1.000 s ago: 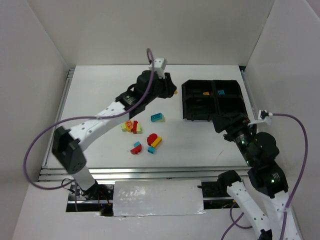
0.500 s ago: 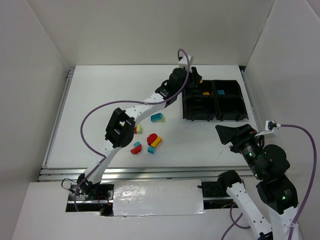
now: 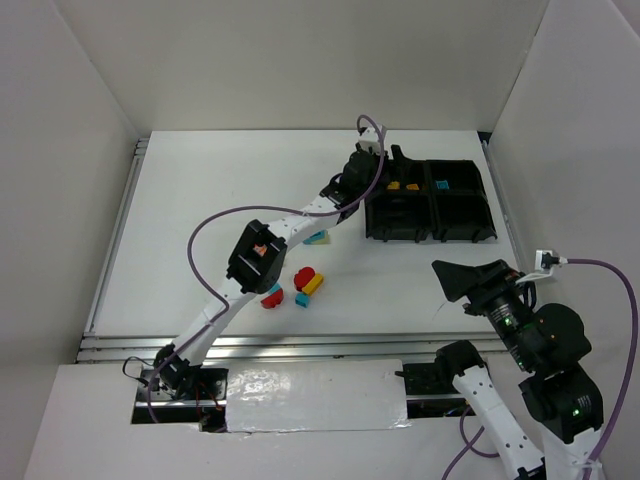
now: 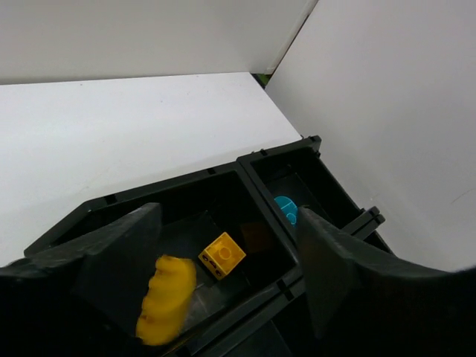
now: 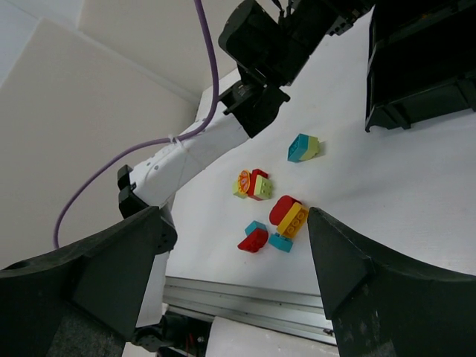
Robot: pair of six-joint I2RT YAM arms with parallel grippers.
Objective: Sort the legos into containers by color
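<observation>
Left wrist: rounded yellow lego in tray beneath left gripper.

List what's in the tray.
Far left compartment: orange cube and yellow rounded brick. Far right: teal brick. Near compartments look dark; left gripper covers the far left corner.

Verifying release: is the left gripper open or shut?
Open: on the left gripper the fingers stand wide apart over the tray, nothing clamped between them.
</observation>
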